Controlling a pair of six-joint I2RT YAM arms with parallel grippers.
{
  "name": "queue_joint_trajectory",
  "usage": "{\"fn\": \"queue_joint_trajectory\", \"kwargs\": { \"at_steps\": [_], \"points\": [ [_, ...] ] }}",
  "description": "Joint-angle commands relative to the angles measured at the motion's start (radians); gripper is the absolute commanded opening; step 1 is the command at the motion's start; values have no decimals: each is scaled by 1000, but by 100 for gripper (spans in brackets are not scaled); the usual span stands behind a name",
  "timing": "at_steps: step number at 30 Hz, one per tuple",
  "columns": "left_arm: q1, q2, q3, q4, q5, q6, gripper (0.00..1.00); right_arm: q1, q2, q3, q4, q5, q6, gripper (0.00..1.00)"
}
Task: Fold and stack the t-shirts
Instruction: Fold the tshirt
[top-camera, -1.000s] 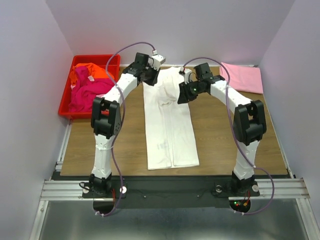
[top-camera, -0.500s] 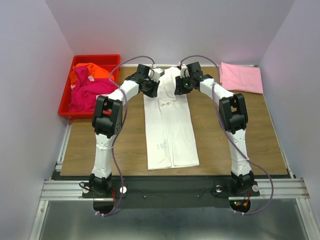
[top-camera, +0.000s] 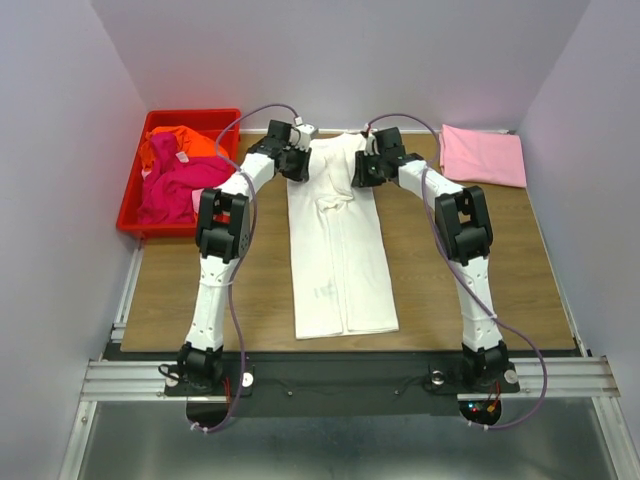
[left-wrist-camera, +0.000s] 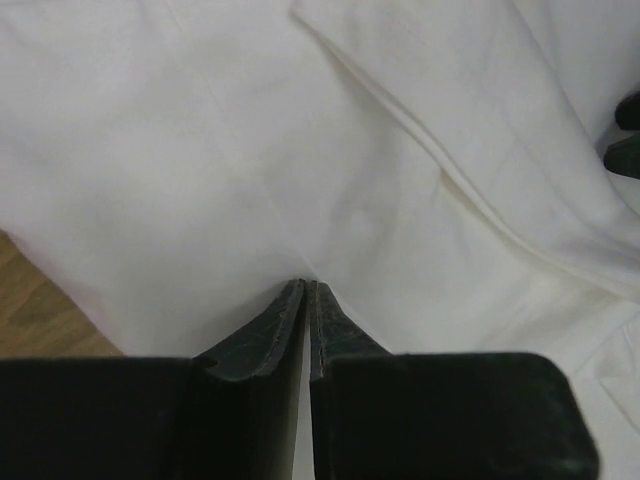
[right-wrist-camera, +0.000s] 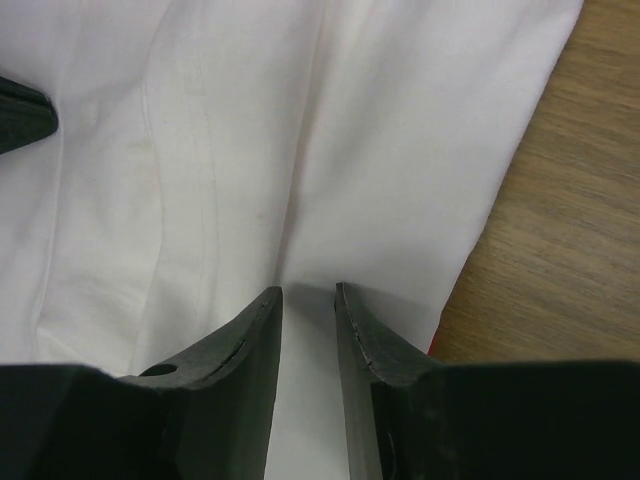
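Folding had reached the white tee (top-camera: 338, 250), narrowed lengthwise; the tees (top-camera: 170, 180) in the bin (top-camera: 190, 113) waited. The left gripper (left-wrist-camera: 305, 285) pinched its cloth; the right gripper (right-wrist-camera: 308, 290) hung slightly open

t-shirts — 4 (white (top-camera: 338, 260), pink (top-camera: 482, 155), orange (top-camera: 187, 140), magenta (top-camera: 170, 188)) | red bin (top-camera: 128, 205) — 1 | table (top-camera: 200, 285) — 1 | grippers — 2 (left (left-wrist-camera: 305, 287), right (right-wrist-camera: 308, 290))

White t-shirt (top-camera: 338, 250), middle of the frame: plain white, faintly cream along the seams; pink t-shirt (top-camera: 483, 155), upper right: pale pink, no pattern; red bin (top-camera: 195, 114), upper left: bright red, with an orange t-shirt (top-camera: 185, 142) and a magenta t-shirt (top-camera: 172, 190) in it; worktop (top-camera: 200, 290): brown wood grain; left arm (top-camera: 212, 300) and right arm (top-camera: 482, 305): white with black joints, lilac cables; left gripper (left-wrist-camera: 306, 285) and right gripper (right-wrist-camera: 308, 290): black.
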Motion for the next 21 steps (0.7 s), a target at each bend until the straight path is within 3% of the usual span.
{"fn": "queue_joint_trajectory", "kwargs": {
  "at_steps": [1, 10, 21],
  "points": [
    [13, 27, 77, -23, 26, -20, 19, -21, 60, 54, 54, 62, 22, 34],
    [27, 76, 182, -55, 14, -28, 19, -28, 94, 88, 55, 68, 52, 34],
    [30, -166, -74, -28, 41, -17, 20, -45, 31, -26, 54, 151, 55, 34]
  ]
}}
